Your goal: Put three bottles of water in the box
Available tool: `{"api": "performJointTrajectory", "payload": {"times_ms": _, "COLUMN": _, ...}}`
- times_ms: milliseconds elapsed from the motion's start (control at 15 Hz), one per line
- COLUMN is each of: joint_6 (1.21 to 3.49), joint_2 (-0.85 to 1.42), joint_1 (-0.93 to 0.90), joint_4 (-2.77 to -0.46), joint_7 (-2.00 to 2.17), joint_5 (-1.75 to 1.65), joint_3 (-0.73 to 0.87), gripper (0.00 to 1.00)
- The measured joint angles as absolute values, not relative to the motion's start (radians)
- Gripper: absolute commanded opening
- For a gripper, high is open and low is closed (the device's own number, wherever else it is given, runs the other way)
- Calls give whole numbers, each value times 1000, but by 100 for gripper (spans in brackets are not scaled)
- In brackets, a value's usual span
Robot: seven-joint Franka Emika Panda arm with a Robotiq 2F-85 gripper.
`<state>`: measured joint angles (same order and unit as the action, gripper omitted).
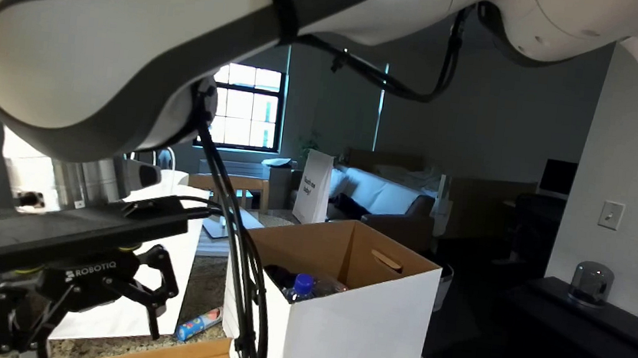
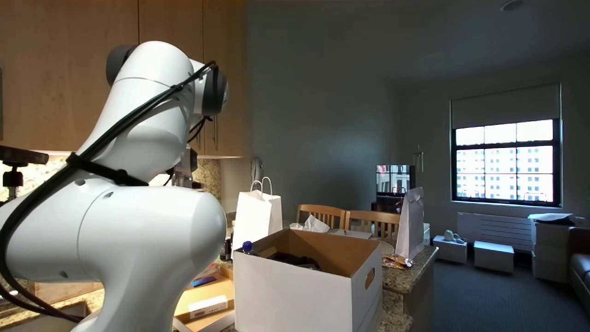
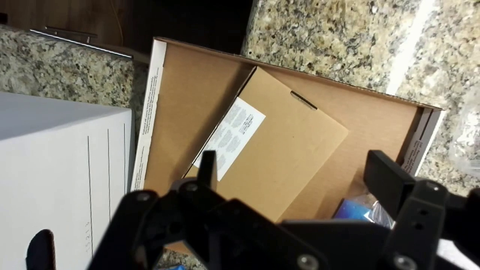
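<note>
1. My gripper (image 3: pixel 296 175) holds nothing; its fingers (image 3: pixel 207 167) stand wide apart.
2. They hang over a shallow cardboard tray (image 3: pixel 191 93) just beside the box (image 1: pixel 356 331). In it lie a flat brown carton (image 3: pixel 288 150) and a shiny blue item (image 3: pixel 350 210) that I cannot name.
3. On the counter (image 3: pixel 307 37) just beside the box, in an exterior view, I see a blue tube (image 1: pixel 199 325) with reddish print.
4. Inside the box, near a corner, one water bottle (image 1: pixel 300 291) is about upright; its blue cap (image 1: pixel 304 283) shows in both exterior views. The clear shape (image 1: pixel 331 287) next to it may be a second bottle; I cannot tell.
5. I judge that I am between placements: at least one bottle in the box, my fingers free for the next. Outside the box I can make out none for certain.
6. If the count is short, I need to find another bottle, straddle it, close gently because thin plastic should give, and lift it over the box's wall.
</note>
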<state>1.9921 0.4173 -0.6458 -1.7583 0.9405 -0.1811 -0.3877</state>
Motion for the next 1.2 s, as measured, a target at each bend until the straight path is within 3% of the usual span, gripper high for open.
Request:
{"api": "performJointTrajectory", "payload": {"times_ms": 533, "joint_6": 2100, "joint_2": 453, "joint_1": -673, "joint_4": -1715, "joint_7": 940, "joint_5": -155, "joint_3": -341, "gripper": 100}}
{"api": "performJointTrajectory", "payload": {"times_ms": 1200, "joint_6": 2192, "joint_2": 673, "joint_1": -752, "joint_4": -1546, "joint_7": 945, "joint_5": -102, "joint_3": -281, "gripper": 100}}
